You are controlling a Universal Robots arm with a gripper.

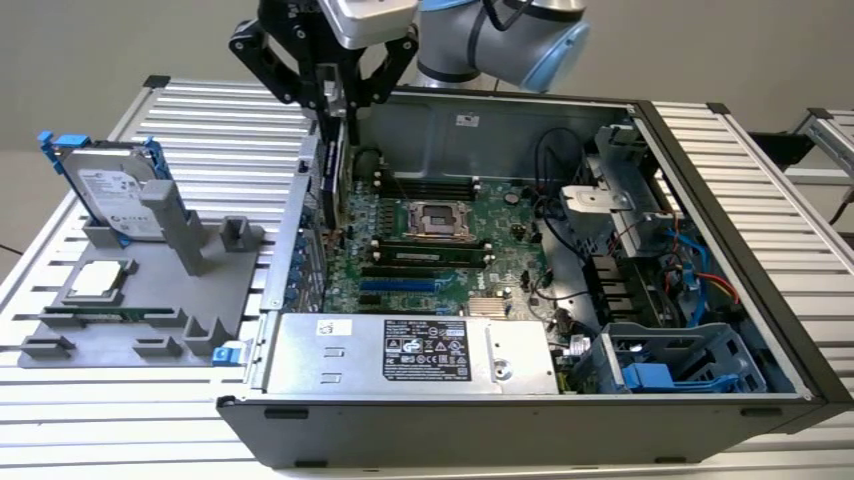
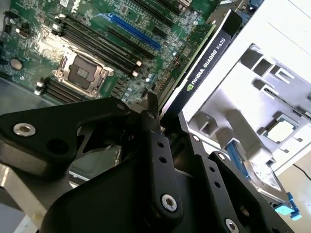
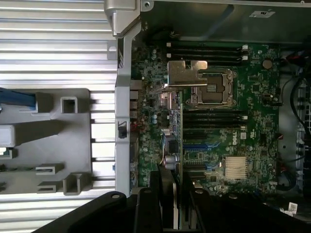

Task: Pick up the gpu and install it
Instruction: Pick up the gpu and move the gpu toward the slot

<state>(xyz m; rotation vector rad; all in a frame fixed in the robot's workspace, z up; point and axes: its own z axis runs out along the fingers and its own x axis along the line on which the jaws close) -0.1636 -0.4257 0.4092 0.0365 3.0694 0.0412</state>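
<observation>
Arm (image 1: 514, 35) hangs down at eleven o'clock in the exterior view, gripper (image 1: 339, 102) pinching the gpu (image 2: 206, 60) edge-down over the motherboard (image 1: 447, 235).

The bench (image 1: 200, 110) is a pale metal top made of long ribbed slats that run across its whole width; the same slats show in the first wrist view (image 3: 53, 43). Two things lie directly on it. An open computer case (image 1: 534, 430) lies on its side, its open face turned up, and takes up the middle and the exterior view's right. A flat grey holder (image 1: 174, 290) with upright posts and slots sits at the exterior view's left, just beside the case. In the first wrist view the holder (image 3: 63, 126) lies close against the case's wall (image 3: 124, 97), with a narrow strip of bare slats between them.
</observation>
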